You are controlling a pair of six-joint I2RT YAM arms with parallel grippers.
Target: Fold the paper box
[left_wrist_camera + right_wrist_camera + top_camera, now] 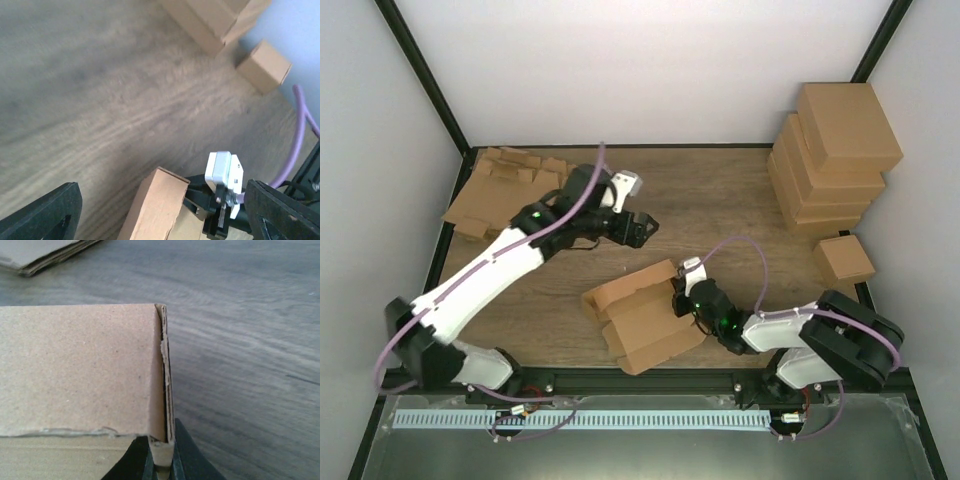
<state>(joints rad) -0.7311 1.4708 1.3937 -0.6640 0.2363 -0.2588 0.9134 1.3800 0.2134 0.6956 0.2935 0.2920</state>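
Now, from the left: the pile of flat cardboard blanks (500, 190) lies in the far left corner of the table (720, 200), well apart from the work. Next comes my left gripper (640, 228), hanging over bare wood, its jaws spread wide and holding nothing. In its wrist view the two black fingers (42, 215) stand at either edge of the picture.

The half-folded paper box (645, 320) is what matters. It lies near the middle of the table, on the near side of the left gripper and a touch to its right, apart from it. The left wrist camera shows only one corner of it, low between the open fingers. Its creases, as I read them from above, run slantwise from near-left to far-right, so the long axis sits roughly along the left arm's approach.

My right gripper (682, 298) is the nearer one by far. It is at the box's right-hand end, pinched tight on a doubled wall, and in its wrist view the fingertips (135, 467) clamp either side of that cardboard. Further right, the stack of folded boxes (835, 150) and one small box (844, 260) stand by the wall.

I judge the next move to be the right gripper's: turning the box and shifting it away from me and to the right while the left stays clear.
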